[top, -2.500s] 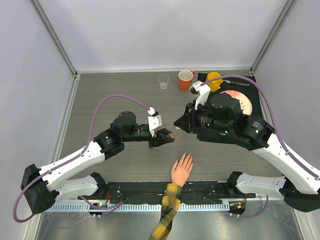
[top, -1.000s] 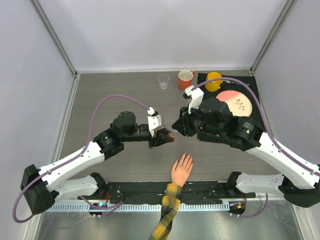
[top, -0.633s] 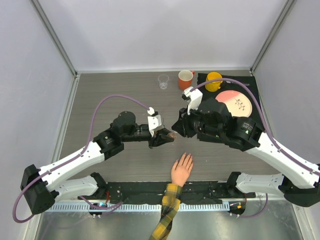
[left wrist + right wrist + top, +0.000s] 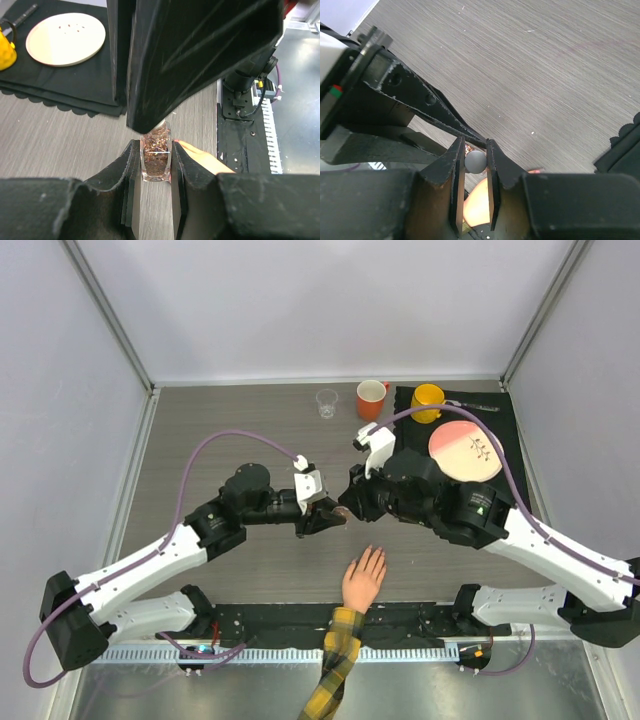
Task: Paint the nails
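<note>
holding a small glass polish bottle (image 4: 156, 165) upright in the left hand (image 4: 155, 150), pads clamped on its two flat sides, glittery copper polish showing inside. pinching the round grey cap (image 4: 475, 161) with the right hand (image 4: 475, 166), jaws shut on it from either side. meeting both over the middle of the desk (image 4: 220, 420), just beyond the fake hand (image 4: 363, 578) laid palm down near the front edge in a yellow-and-black plaid sleeve (image 4: 338, 660). finding the nails (image 4: 374, 551) at its fingertips, aimed toward the bottle and near it, too small to tell whether any carry paint.

probably past the uncapping step, calling for a straight lowering of the cap to the open neck of a steady bottle. expect the bottle to be light, stiff and slick, and breakable if dropped; best taken on the flat faces, as now. expect the cap to be smooth and prone to slip, so grip square across its widest part. treat the brush presumably under it as thin, floppy and drippy. treat the fake hand as light and free to slide, so touch the nails softly.
</note>
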